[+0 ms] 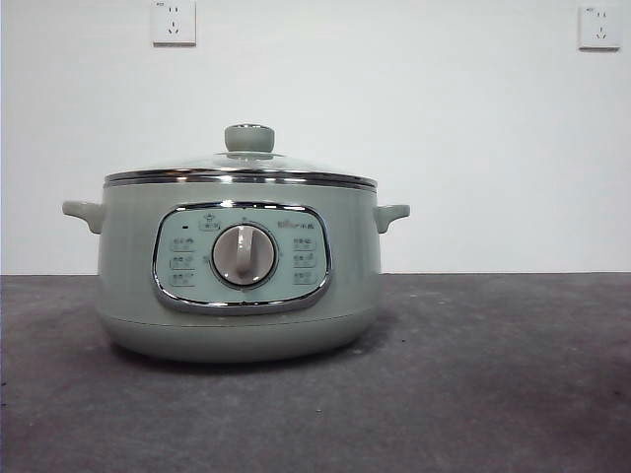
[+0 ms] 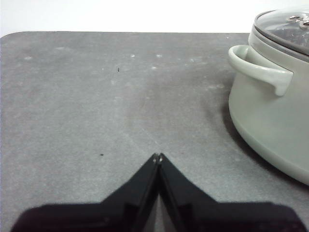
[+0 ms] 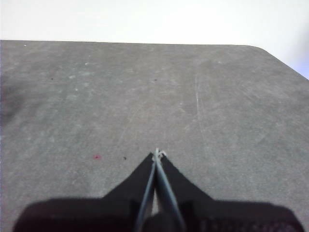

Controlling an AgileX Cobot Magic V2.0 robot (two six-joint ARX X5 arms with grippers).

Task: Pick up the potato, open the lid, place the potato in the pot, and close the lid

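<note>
The pale sage-green pot (image 1: 240, 271) stands left of centre in the front view, its dial facing me. The glass lid (image 1: 242, 169) rests on its rim, knob up. In the left wrist view the pot (image 2: 273, 106) is off to one side, with a side handle and the edge of the lid (image 2: 285, 29) showing. My left gripper (image 2: 158, 156) is shut over bare table, apart from the pot. My right gripper (image 3: 157, 154) is shut as well, with only table in front of it. The potato is out of view.
A dark grey table (image 1: 493, 384) carries the pot, with a white wall and two sockets (image 1: 174, 22) behind. The table's far edge and a rounded corner (image 3: 270, 50) show in the right wrist view.
</note>
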